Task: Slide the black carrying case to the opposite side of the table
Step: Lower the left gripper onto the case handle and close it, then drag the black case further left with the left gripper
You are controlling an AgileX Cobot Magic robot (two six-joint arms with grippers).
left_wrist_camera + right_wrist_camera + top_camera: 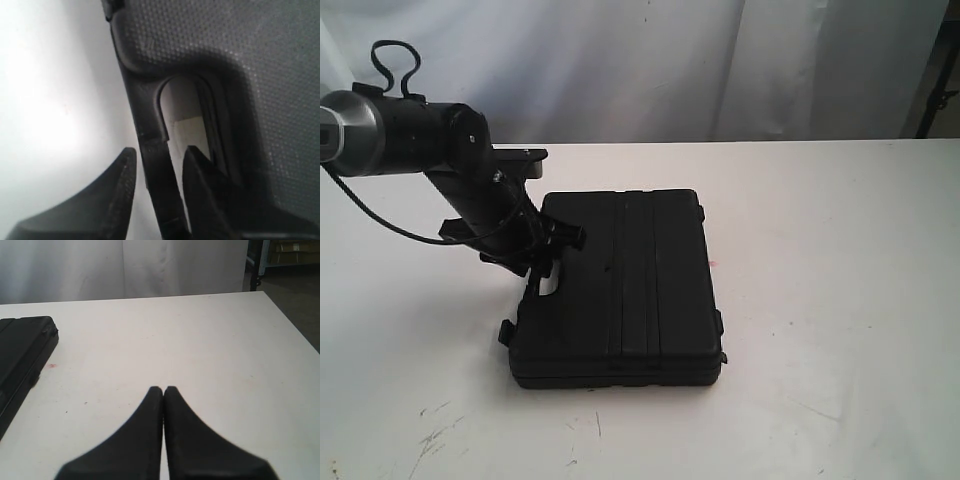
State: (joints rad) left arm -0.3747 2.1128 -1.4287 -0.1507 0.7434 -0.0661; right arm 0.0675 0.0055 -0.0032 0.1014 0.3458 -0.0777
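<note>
The black carrying case (pixel 620 290) lies flat on the white table (pixel 830 250), left of the middle. My left gripper (pixel 542 275) reaches down at the case's left edge, where the handle is. In the left wrist view the left gripper (pixel 159 152) is open and straddles the handle bar (pixel 150 135): one finger sits outside it, the other inside the handle opening, with thin gaps on both sides. My right gripper (pixel 163 388) is shut and empty, well above the bare table to the right of the case (pixel 20 350); the exterior view does not show it.
A tiny pink spot (pixel 713 263) marks the table just right of the case. Dark scuff marks (pixel 435 435) lie near the front left. A white curtain (pixel 650 60) hangs behind the table's far edge. The table's right edge (pixel 290 325) drops to a dark floor.
</note>
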